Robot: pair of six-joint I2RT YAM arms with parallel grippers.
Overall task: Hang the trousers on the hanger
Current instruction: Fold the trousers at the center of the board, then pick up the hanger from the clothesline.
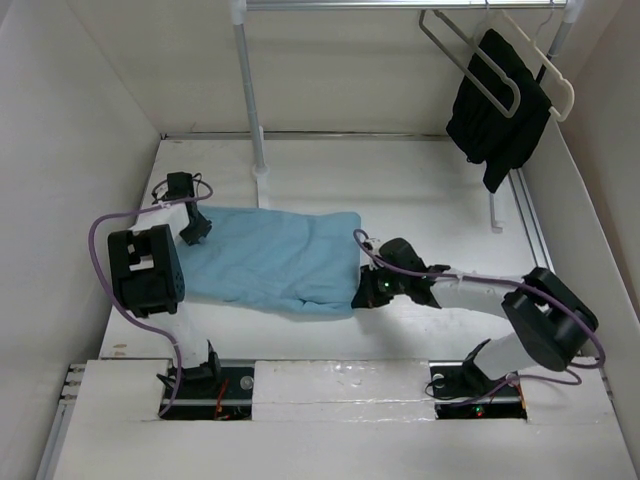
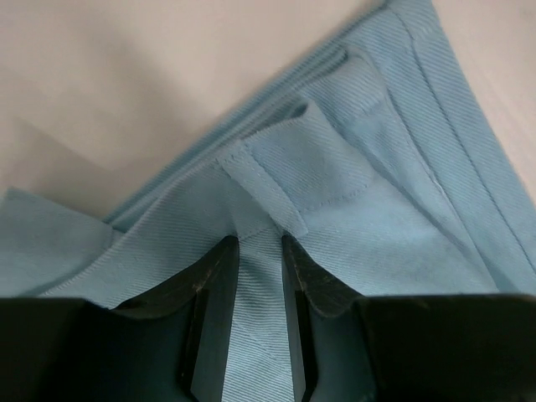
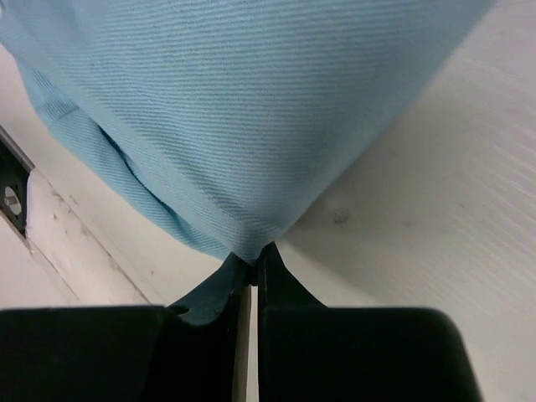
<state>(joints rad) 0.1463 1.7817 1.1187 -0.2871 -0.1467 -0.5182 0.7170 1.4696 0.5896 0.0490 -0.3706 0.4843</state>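
- Where the right gripper [image 3: 254, 260] met the near right corner of the trousers [image 1: 270, 260], its jaws were pressed together on a thin fold of the hem, with cloth bunched between the fingertips.
- Lying flat on the table [image 1: 420, 200] between the two arms, the trousers were folded into a rough oblong. The fine light blue twill looked thin, light and limp, so it would likely sag and slide rather than hold any shape when lifted.
- A corner pinch like the right one seemed liable to slip, because it held so little cloth. The stitched waistband, thicker and doubled, was judged the firmer place to take hold.
- At the far left end, the left gripper [image 2: 260, 251] sat just below a belt loop [image 2: 260, 197]. A strip of waistband ran between its fingers, and as far as the wrist view showed, they were not pinching it.
- Beyond the cloth, the upright pole [image 1: 250, 90] of the rack stood near the far edge of the trousers, and a raised garment could brush it.
- Farthest off, up on the rail at the right, the hanger [image 1: 445, 50] hung well apart from the trousers.
- Just beside it, the black garment [image 1: 500, 110] was draped on a cream-white hanger [image 1: 555, 90]. It crowded the grey frame's lower end and would probably hamper threading soft cloth through it.
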